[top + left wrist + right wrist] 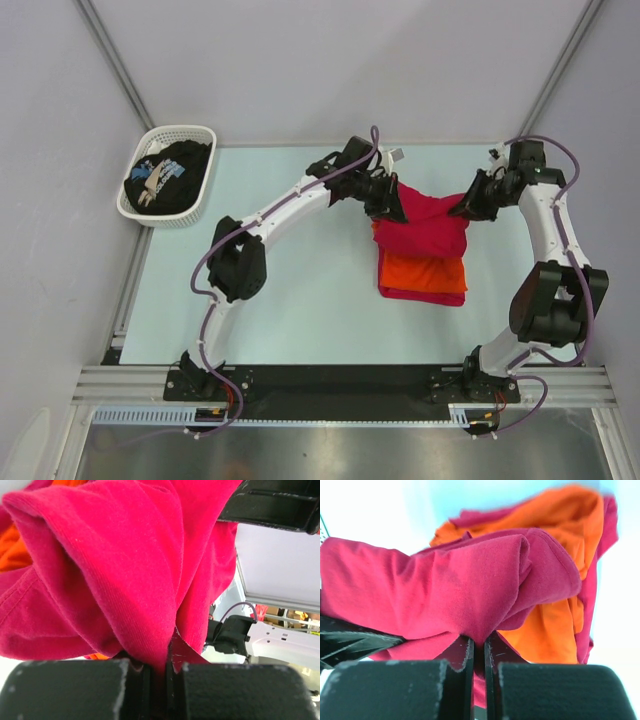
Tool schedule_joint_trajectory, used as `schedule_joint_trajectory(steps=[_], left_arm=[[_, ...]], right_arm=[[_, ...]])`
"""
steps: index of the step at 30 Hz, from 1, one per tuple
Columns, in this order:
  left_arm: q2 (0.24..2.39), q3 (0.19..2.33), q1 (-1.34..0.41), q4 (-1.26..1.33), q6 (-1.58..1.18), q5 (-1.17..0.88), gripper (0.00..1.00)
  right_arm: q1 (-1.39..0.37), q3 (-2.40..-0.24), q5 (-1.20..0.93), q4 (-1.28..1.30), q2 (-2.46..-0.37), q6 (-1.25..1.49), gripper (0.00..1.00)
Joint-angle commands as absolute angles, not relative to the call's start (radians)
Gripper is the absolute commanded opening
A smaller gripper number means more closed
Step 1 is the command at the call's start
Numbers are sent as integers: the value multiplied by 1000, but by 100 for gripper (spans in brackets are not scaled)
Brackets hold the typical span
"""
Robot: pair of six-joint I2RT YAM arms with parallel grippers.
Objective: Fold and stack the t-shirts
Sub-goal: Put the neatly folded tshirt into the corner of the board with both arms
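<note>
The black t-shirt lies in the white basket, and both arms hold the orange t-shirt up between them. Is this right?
Not quite: the one held up is the red t-shirt; the orange t-shirt lies on the table beneath it. The top view shows it. The black t-shirt does lie in the white basket.

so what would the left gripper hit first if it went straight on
The red shirt the left gripper holds, bunched right ahead; past that probably the right gripper, though depth is unclear.

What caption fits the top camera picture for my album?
Both pairs of jaws pinch the red t-shirt, holding it up over the orange t-shirt.
</note>
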State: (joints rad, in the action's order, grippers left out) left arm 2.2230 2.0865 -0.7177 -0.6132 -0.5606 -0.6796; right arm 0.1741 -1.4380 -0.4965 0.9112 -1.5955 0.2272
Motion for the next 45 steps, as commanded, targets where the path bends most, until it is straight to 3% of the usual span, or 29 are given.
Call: schedule_joint_trajectory(steps=[1, 16, 19, 20, 21, 22, 24, 25, 28, 36, 38, 39, 40, 41, 42, 43, 45], left_arm=[[2227, 2141, -730, -678, -563, -725, 0], [2270, 2017, -784, -735, -514, -830, 0], [2261, 1981, -787, -745, -499, -824, 0], [2255, 1970, -787, -755, -492, -825, 20], [2255, 1961, -788, -759, -488, -821, 55], [2253, 1951, -788, -767, -480, -805, 99], [2240, 1948, -790, -801, -451, -778, 100], [2231, 1944, -790, -811, -443, -764, 100], [2185, 1933, -787, -822, -426, -721, 100], [2021, 1994, -752, -888, -382, -493, 100], [1997, 2026, -733, -890, -367, -474, 90], [1987, 2034, -729, -881, -367, -492, 75], [1990, 2034, -723, -855, -383, -518, 16], [2000, 2039, -719, -850, -394, -543, 0], [2011, 2048, -721, -844, -405, -570, 0], [2047, 2052, -722, -835, -413, -595, 0], [2084, 2071, -730, -831, -420, -639, 0]], right_arm=[[206, -1516, -387, 827, -1605, 204, 0], [210, -1267, -285, 865, -1735, 170, 0], [210, -1256, -250, 883, -1743, 173, 5], [212, -1249, -242, 884, -1753, 176, 10], [212, -1249, -223, 891, -1764, 184, 21], [210, -1253, -216, 909, -1775, 183, 40], [209, -1267, -198, 928, -1795, 186, 59], [207, -1272, -193, 937, -1789, 187, 74], [196, -1310, -167, 953, -1734, 192, 94], [193, -1445, -196, 962, -1569, 206, 96], [193, -1434, -269, 927, -1530, 215, 93], [187, -1422, -294, 895, -1519, 218, 84], [177, -1402, -322, 890, -1510, 221, 79], [170, -1388, -360, 885, -1506, 232, 69], [163, -1375, -385, 868, -1508, 235, 29], [150, -1352, -429, 867, -1519, 235, 0], [135, -1322, -472, 852, -1526, 244, 0]])
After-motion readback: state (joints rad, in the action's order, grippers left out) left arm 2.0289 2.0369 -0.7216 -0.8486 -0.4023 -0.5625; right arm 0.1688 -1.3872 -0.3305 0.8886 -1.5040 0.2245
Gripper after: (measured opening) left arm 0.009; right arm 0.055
